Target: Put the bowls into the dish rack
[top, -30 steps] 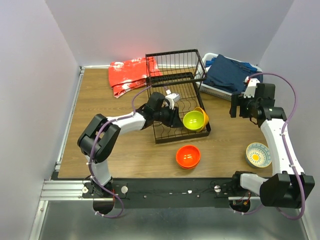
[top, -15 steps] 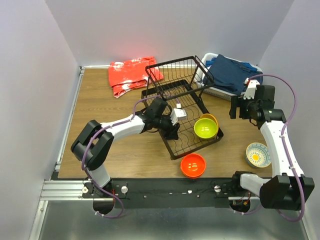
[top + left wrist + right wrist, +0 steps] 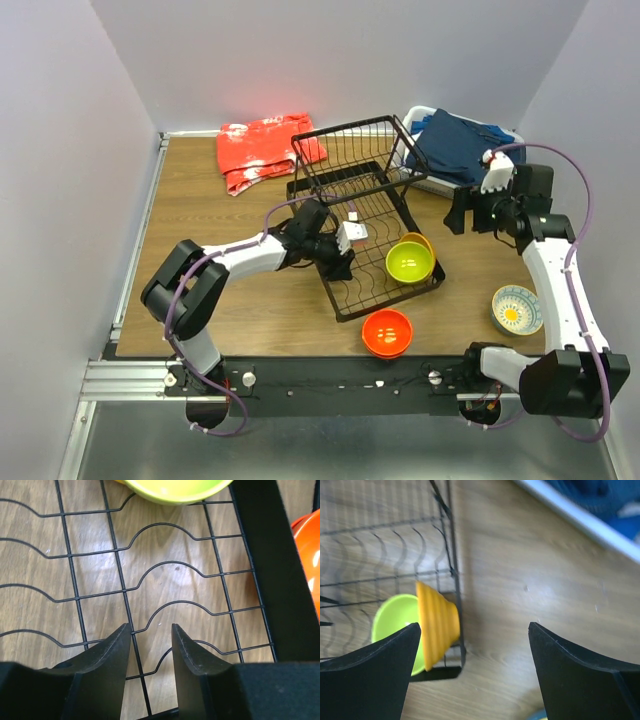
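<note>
On the table (image 3: 200, 290) the dish rack (image 3: 392, 300) has skewed; left pincer (image 3: 151, 627) half-open astride it, right pincer (image 3: 474, 630) wide.

A crumpled red-orange fabric cloth (image 3: 262, 150) is lying on the brown wooden table (image 3: 200, 205), well beyond the left end effector (image 3: 343, 262) and off to its left. A white plastic basket (image 3: 432, 184) is sitting just beyond the right end effector (image 3: 458, 215), holding a bundled dark blue cloth (image 3: 458, 145).
</note>
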`<state>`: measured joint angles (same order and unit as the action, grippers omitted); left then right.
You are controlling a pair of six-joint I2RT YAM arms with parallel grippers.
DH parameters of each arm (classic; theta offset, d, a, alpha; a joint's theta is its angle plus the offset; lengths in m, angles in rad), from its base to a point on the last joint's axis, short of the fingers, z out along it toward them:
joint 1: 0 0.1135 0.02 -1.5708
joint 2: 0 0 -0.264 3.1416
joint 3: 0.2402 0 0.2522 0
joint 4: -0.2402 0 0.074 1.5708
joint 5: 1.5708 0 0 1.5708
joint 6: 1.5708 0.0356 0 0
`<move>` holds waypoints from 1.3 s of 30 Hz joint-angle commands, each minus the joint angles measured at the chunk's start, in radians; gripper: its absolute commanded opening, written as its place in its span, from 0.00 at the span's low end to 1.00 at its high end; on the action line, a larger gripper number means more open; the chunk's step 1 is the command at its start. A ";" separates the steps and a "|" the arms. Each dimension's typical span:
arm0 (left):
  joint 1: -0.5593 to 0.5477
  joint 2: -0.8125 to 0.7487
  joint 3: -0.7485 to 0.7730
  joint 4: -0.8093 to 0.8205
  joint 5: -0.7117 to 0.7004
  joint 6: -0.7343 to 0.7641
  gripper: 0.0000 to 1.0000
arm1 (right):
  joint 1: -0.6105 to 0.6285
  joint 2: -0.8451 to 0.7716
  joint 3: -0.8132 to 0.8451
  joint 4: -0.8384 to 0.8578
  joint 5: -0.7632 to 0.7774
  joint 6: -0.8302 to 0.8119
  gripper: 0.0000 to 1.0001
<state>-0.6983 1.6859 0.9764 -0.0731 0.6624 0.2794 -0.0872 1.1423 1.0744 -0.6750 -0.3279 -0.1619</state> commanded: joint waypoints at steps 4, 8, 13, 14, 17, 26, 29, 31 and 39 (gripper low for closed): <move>0.074 -0.035 -0.054 0.318 0.043 0.041 0.46 | -0.006 0.086 0.128 0.038 -0.178 0.013 0.96; 0.109 -0.012 -0.062 0.360 0.051 0.041 0.45 | -0.006 0.142 0.199 0.040 -0.204 0.015 0.96; 0.192 0.067 0.019 0.308 0.110 0.086 0.45 | -0.006 0.212 0.255 0.066 -0.235 0.027 0.96; 0.203 0.081 0.030 0.296 0.123 0.096 0.46 | -0.006 0.220 0.269 0.068 -0.243 0.028 0.96; 0.207 0.110 0.024 0.298 0.120 0.129 0.46 | -0.005 0.244 0.291 0.061 -0.261 0.028 0.96; 0.183 0.150 0.028 0.286 0.207 -0.061 0.52 | -0.005 0.203 0.277 0.052 -0.234 0.019 0.98; 0.183 0.146 -0.014 0.427 0.259 -0.260 0.52 | -0.005 0.168 0.256 0.042 -0.221 0.015 0.98; 0.181 0.149 -0.025 0.499 0.282 -0.427 0.52 | -0.005 0.143 0.237 0.029 -0.220 0.009 0.98; 0.178 0.129 -0.047 0.587 0.238 -0.716 0.53 | -0.005 0.088 0.170 0.028 -0.226 0.021 0.99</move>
<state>-0.5251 1.8355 0.9325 0.4122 0.8974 -0.2165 -0.0872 1.2552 1.2903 -0.6338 -0.5488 -0.1425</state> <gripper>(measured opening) 0.526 0.986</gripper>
